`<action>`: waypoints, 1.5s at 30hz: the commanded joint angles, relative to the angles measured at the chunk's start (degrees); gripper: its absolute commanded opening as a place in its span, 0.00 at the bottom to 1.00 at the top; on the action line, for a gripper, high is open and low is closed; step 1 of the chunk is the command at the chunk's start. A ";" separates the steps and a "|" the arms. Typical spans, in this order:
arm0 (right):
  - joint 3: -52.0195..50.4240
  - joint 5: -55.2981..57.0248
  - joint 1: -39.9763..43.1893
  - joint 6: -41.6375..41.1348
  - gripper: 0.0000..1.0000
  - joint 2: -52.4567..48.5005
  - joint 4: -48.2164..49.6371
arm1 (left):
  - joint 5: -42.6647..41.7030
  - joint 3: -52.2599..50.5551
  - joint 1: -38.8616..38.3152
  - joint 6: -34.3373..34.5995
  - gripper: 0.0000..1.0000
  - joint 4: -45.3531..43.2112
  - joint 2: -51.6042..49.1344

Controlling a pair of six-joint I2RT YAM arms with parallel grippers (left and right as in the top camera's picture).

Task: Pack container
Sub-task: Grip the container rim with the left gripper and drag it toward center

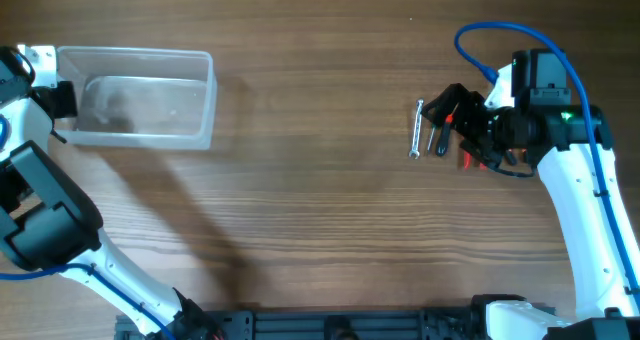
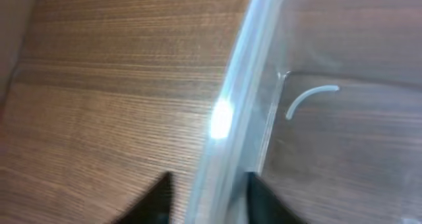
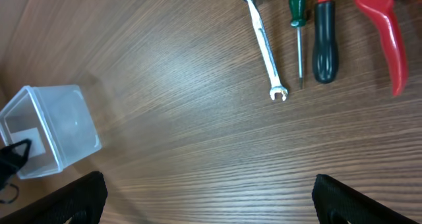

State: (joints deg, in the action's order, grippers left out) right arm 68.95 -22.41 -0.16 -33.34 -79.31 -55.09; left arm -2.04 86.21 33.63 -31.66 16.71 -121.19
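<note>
The clear plastic container (image 1: pixel 135 97) sits at the far left of the table and looks empty. My left gripper (image 1: pixel 62 100) is at its left end wall. In the left wrist view the container's thick rim (image 2: pixel 227 112) runs between my two fingers (image 2: pixel 211 201), which are closed in on it. My right gripper (image 1: pixel 448 115) hovers wide open and empty (image 3: pixel 211 201) over the hand tools. The container also shows small in the right wrist view (image 3: pixel 49 128).
A row of tools lies at the right: a silver wrench (image 1: pixel 418 128) (image 3: pixel 264 46), a green-handled screwdriver (image 3: pixel 298 26), a black-handled screwdriver (image 3: pixel 324 46) and red-handled pliers (image 1: pixel 470 160) (image 3: pixel 386 33). Bare wood tabletop (image 1: pixel 310 180) lies between tools and container.
</note>
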 commanded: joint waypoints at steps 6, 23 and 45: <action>0.90 3.63 0.13 0.22 1.00 -0.37 4.94 | -3.50 0.26 -1.29 8.35 0.04 8.37 2.27; 0.90 21.27 0.13 0.37 1.00 -2.60 22.10 | -0.15 0.02 -42.32 36.46 0.04 34.93 24.57; 0.90 24.44 0.13 1.92 1.00 -5.88 22.86 | 10.71 -14.12 -46.64 41.62 0.04 28.37 14.56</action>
State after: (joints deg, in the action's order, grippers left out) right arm 68.95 0.32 -0.16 -32.05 -84.44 -32.82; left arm 5.76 73.95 -15.35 20.29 43.42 -104.79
